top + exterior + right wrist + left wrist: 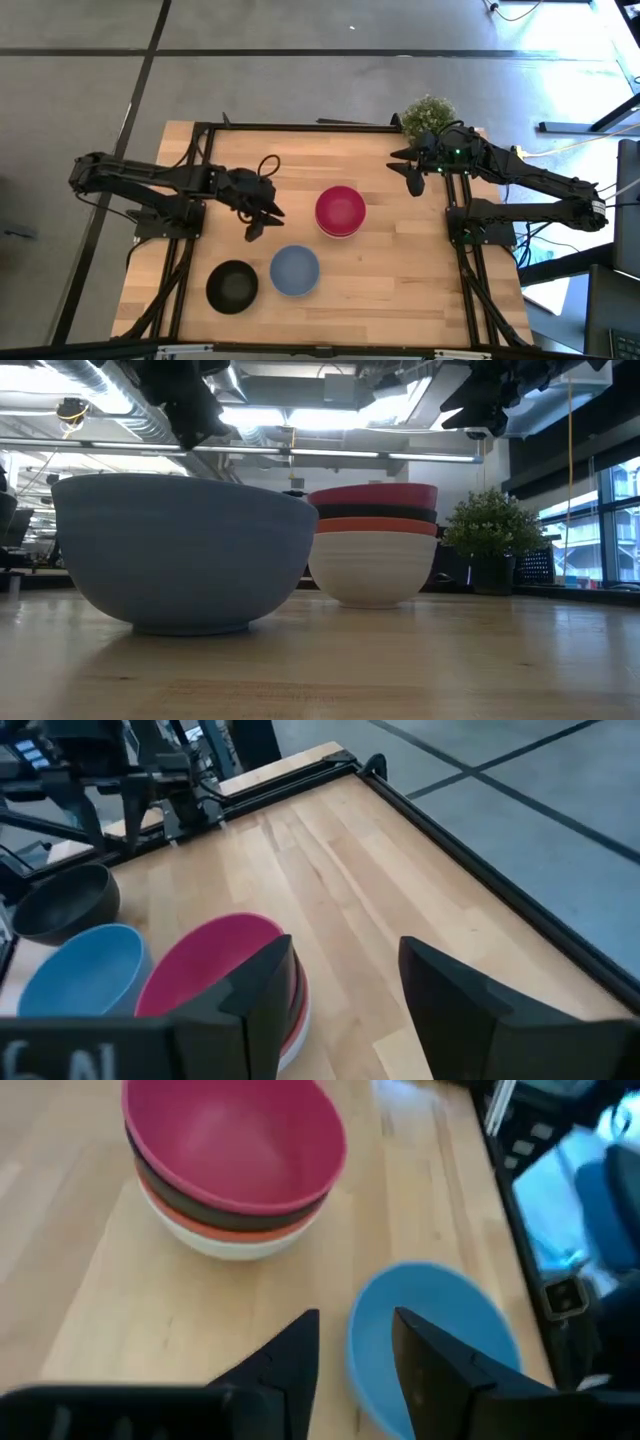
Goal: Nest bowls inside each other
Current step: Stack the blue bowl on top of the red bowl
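A stack of bowls (340, 211) stands mid-table: magenta on top (372, 495), then black, red and white, with the white one resting on the wood. A blue bowl (294, 270) and a black bowl (232, 286) stand singly near the front edge. My left gripper (265, 222) hovers open above the table, left of the stack and behind and a little left of the blue bowl (430, 1330); nothing is between its fingers. My right gripper (412, 178) hangs open in the air at the far right, looking toward the stack (215, 970).
A small green potted plant (428, 115) stands at the table's far right corner, just behind my right gripper. Black frame rails (300, 127) run along the table's far edge and sides. Bare wood lies right of the stack and the blue bowl.
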Action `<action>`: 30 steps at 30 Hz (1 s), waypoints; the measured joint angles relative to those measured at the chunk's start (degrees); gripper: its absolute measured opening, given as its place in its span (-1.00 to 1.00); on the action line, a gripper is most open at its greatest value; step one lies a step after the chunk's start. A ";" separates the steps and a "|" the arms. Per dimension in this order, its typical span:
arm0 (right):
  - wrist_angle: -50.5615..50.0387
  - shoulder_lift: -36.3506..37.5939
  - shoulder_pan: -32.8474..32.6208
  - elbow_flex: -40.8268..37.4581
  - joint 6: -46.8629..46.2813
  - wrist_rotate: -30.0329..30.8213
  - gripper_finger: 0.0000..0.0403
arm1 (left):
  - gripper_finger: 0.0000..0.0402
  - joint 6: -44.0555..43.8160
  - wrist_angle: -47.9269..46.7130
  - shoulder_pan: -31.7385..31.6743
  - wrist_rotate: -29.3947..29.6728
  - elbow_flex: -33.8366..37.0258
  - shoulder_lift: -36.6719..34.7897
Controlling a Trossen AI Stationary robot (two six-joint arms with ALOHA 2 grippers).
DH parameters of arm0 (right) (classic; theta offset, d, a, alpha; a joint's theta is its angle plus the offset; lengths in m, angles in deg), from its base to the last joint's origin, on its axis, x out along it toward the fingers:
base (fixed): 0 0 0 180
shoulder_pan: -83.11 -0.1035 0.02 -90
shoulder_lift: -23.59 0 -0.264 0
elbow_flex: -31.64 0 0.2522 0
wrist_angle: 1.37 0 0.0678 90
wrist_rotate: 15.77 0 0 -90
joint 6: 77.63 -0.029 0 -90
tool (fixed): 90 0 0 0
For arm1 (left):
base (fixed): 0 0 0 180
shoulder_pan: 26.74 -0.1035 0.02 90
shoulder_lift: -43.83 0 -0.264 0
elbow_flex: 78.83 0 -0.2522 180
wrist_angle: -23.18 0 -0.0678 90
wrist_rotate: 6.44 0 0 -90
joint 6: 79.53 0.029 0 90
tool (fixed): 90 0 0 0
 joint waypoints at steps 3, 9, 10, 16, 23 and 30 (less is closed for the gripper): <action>0.00 0.00 -0.08 0.00 -0.41 0.00 -0.08 | -0.40 -4.23 -0.48 0.14 -1.02 0.48 -0.56; 0.13 -0.38 -0.08 0.00 -0.58 0.00 -0.08 | -0.40 -6.27 -2.38 1.23 0.68 1.92 -0.53; 0.55 -0.55 -0.08 0.00 -0.58 0.00 -0.08 | -0.40 -6.26 -2.41 1.41 1.15 2.20 -0.53; 1.88 -1.25 -0.10 0.00 -0.54 0.04 -0.08 | -0.40 -9.97 -2.43 2.20 1.51 2.49 -0.51; 4.09 -3.02 -0.10 0.00 -0.39 0.07 -0.08 | -0.40 -8.50 -2.43 4.27 -1.41 2.49 -0.51; 5.05 -5.05 -0.10 0.00 -0.32 0.07 -0.08 | -0.40 -3.14 -2.25 6.85 -4.49 2.47 2.20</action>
